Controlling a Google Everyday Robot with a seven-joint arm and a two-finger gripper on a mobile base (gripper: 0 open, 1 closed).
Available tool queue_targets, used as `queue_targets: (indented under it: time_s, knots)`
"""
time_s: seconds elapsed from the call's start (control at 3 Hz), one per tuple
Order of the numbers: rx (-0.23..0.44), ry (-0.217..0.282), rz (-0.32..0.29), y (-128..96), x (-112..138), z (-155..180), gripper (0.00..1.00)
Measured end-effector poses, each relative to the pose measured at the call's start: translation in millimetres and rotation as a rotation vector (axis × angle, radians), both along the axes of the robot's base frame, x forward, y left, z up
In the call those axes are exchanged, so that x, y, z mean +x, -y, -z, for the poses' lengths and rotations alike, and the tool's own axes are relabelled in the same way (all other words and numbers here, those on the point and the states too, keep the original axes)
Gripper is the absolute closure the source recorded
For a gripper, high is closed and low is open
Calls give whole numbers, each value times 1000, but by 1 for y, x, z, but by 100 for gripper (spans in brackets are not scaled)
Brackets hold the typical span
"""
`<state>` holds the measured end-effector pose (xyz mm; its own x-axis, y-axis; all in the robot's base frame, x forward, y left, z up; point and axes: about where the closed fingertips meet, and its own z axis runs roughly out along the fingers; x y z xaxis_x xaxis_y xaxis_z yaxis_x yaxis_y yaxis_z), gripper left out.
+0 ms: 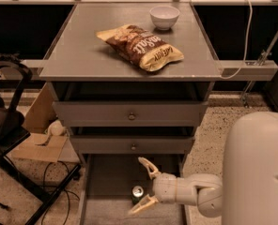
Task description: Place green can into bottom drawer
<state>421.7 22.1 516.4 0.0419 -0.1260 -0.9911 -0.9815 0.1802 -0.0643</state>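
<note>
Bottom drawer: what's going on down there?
The robot's arm is over the pulled-out bottom drawer. The green can stands upright on the drawer floor. The hand is open, with the can seen between its two fingers, and neither appears to touch it. So the can looks placed and let go. The two upper drawers are shut. A chip bag and a white bowl sit on the cabinet top, away from the hand.

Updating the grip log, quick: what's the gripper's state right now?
Gripper: open, holding nothing, raised above the bottom drawer; the green can stands upright on the drawer floor, seen between the spread fingers.
</note>
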Motion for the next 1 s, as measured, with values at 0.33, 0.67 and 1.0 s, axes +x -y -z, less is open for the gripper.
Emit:
queue_targets:
  time_s: [0.33,0.67,1.0]
  knots:
    - [-2,73,-9,6,-3,-47,0]
    - [-2,78,-10,6,-2,-49,0]
    - [-53,110,77,16,-4,-69,0]
